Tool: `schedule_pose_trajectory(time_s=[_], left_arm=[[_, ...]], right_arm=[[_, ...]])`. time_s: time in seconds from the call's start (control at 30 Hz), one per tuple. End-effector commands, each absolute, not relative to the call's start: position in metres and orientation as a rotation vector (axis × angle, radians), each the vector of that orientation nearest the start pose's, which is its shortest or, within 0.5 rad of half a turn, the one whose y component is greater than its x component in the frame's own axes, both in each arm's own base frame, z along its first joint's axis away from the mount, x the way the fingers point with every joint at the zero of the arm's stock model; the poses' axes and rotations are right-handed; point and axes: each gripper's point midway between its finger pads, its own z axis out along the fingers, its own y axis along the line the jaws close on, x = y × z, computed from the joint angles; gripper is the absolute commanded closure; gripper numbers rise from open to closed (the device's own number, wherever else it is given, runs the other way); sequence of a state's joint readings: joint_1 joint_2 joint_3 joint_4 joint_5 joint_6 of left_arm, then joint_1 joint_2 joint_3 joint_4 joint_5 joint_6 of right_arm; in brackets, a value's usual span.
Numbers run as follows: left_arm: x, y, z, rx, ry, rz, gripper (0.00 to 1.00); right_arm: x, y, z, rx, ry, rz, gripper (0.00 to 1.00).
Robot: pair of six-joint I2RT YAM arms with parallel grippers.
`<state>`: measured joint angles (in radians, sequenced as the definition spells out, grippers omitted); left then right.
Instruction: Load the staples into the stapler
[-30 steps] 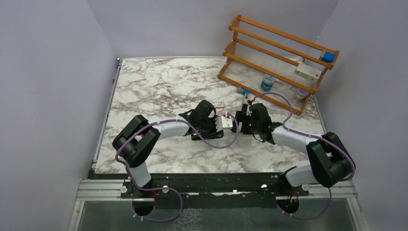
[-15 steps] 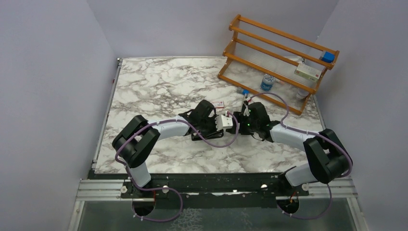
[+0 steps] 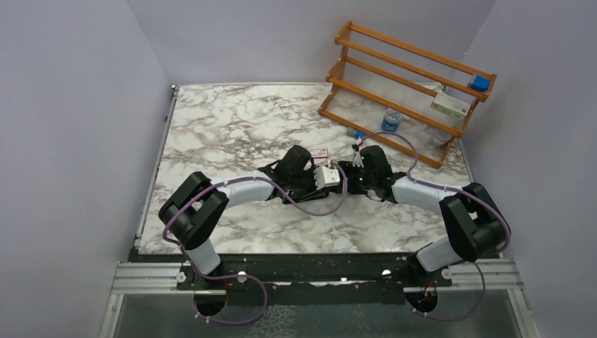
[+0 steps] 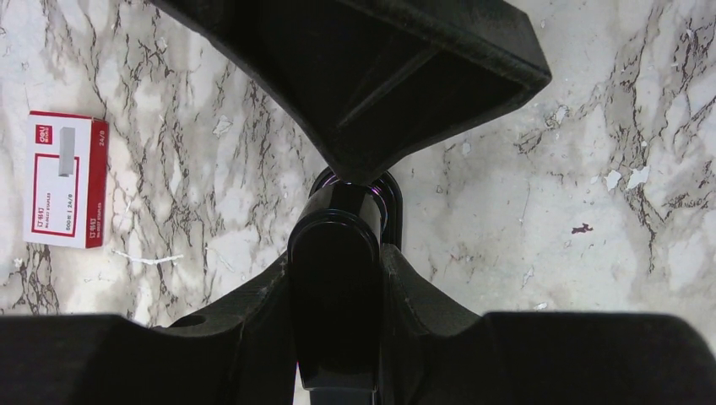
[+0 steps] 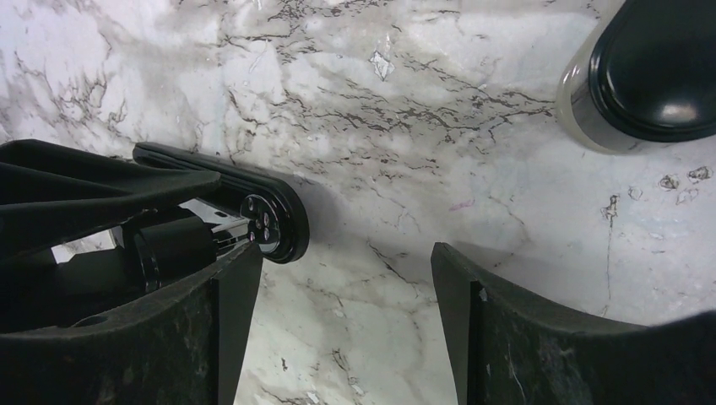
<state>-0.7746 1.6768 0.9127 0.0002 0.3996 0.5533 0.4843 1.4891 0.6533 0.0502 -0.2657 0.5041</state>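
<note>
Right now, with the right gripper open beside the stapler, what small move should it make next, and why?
Probably shift the right gripper sideways toward the end of the stapler. The left gripper grips the stapler, but the right's open fingers straddle bare marble, with that end just off one fingertip.

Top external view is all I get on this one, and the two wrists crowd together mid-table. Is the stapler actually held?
Observer: Yes. In the left wrist view the left gripper is clamped on the stapler.
Operator: And the right arm?
Observer: The right gripper has its jaws wide apart, with only bare table between them.
Operator: The staples?
Observer: The staples box lies flat on the table, label up, apart from the stapler.
</note>
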Motion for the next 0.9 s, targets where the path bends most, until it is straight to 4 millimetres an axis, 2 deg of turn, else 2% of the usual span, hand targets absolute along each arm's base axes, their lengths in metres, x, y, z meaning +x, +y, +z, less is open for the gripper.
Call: schedule_pose_trajectory(time_s=[0.0,0.07,0.2,0.37,0.6,0.87], left_arm=[[0.272,-0.342,0.091,1.535,1.589,-0.598,1.0],[0.273,-0.344,0.099,1.508,1.575,-0.601,1.0],[0.275,-0.346,0.132,1.433,1.509,-0.611,1.0],[0.275,-0.346,0.163,1.345,1.427,-0.615,1.0],[0.28,-0.34,0.186,1.246,1.369,-0.592,1.0],[0.277,-0.333,0.188,1.197,1.362,-0.607,1.0]], right_arm=[[0.279,0.224,0.038,-0.16,2.495,0.753,0.23],[0.279,0.22,0.026,-0.176,2.529,0.687,0.24],[0.274,0.209,-0.001,-0.197,2.604,0.564,0.24],[0.269,0.207,-0.007,-0.205,2.615,0.546,0.24],[0.263,0.208,-0.019,-0.229,2.65,0.518,0.25],[0.265,0.211,-0.01,-0.219,2.614,0.542,0.25]])
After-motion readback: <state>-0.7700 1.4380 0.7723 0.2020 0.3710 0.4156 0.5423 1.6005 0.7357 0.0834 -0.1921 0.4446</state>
